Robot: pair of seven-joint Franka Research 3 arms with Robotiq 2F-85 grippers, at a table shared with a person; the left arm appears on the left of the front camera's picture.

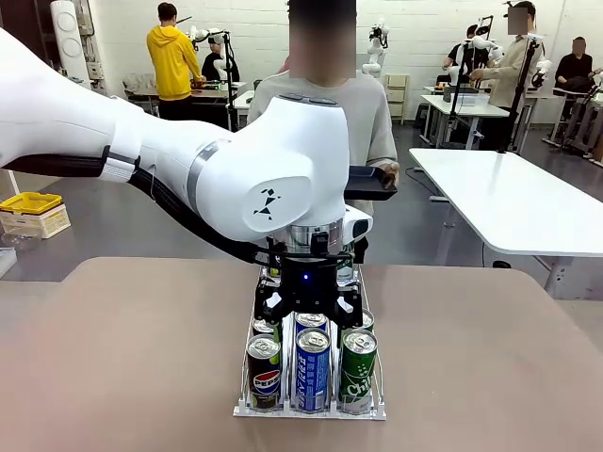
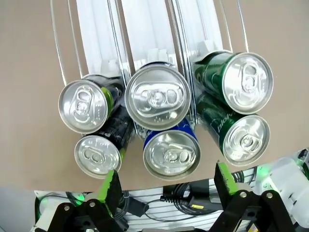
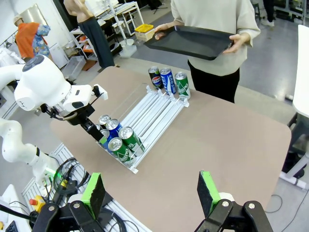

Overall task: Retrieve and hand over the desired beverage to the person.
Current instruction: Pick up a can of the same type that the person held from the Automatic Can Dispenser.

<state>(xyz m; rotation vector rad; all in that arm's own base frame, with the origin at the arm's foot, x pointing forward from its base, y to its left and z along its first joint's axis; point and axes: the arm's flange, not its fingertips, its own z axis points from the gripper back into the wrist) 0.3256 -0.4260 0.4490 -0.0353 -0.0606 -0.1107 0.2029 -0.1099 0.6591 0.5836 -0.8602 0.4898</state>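
Checking claws: we saw left gripper (image 2: pixel 167 169) open over white wire rack's (image 2: pixel 140 29) near aluminium cans (image 2: pixel 157 96); right gripper (image 3: pixel 150 176) open.

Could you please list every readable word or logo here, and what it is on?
"Chi", rest hidden: green can.
Pepsi globe logo, with "PEPSI": black can.
Blue can: vertical print, too blurred.
Far cans: print too small.
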